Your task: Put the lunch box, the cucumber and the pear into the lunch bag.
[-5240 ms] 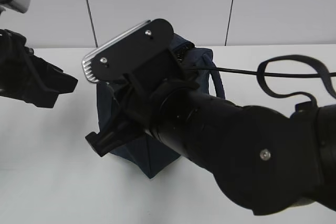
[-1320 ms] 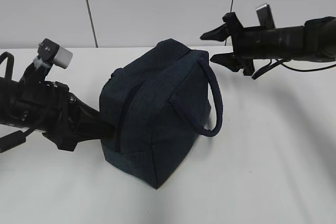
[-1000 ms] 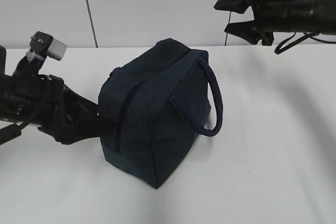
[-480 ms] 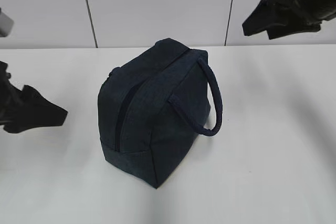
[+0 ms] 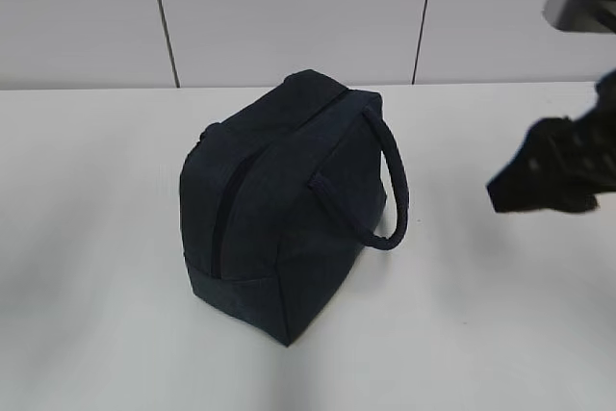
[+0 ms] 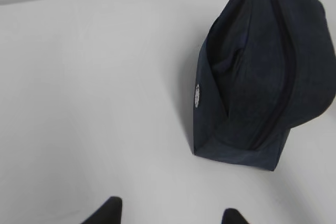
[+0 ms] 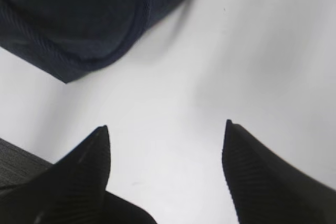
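- Your right hand [image 7: 165,174] stood open over bare desk [image 7: 252,51], nothing between its fingertips [image 7: 94,153]. A second earlier it had been high at the far right, above the bag; it had since come down to the right of it.
- Your left hand [image 6: 168,217] showed only two dark tips at the bottom of its wrist view, apart with empty desk between them, so it was open and held nothing. It had left the exterior view altogether, having been clear of the bag on its left side a second before.
- Ahead and to the right of the left hand, and ahead and left of the right hand, the lunch bag [image 5: 289,199] sat on the desk with its zipper [image 6: 281,72] drawn closed and its loop handle [image 5: 390,190] hanging on the side toward the right hand.
- The lunch box, cucumber and pear were nowhere to be seen on the desk.
- Both hands pulling off a zipped bag suggested to me that the packing was finished and you were retreating.
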Robot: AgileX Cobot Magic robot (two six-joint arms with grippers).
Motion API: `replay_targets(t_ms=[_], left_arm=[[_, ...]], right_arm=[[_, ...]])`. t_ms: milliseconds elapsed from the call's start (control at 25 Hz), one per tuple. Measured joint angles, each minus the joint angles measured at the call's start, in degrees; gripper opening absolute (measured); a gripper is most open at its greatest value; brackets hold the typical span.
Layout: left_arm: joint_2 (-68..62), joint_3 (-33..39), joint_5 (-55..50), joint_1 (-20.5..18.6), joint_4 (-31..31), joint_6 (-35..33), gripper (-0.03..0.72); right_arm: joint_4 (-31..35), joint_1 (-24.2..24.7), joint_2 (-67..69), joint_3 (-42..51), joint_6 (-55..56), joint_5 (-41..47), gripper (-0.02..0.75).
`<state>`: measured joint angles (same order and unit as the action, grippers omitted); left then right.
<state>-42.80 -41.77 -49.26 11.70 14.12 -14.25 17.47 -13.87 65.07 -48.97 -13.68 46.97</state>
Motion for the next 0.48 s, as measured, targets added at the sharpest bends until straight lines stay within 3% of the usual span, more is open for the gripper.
replay_targets(t_ms=[240,480], left_arm=[[11.39,0.00,-6.24,0.00,0.01,0.23,0.349],[20.42,2.31,-11.89,0.00,-0.69,0.39,0.349]], right_arm=[[-2.04,0.00,-17.36,11.43,0.93,2.89,0.517],[-8.44,0.00,-36.76,16.07,8.54,9.28,0.517]])
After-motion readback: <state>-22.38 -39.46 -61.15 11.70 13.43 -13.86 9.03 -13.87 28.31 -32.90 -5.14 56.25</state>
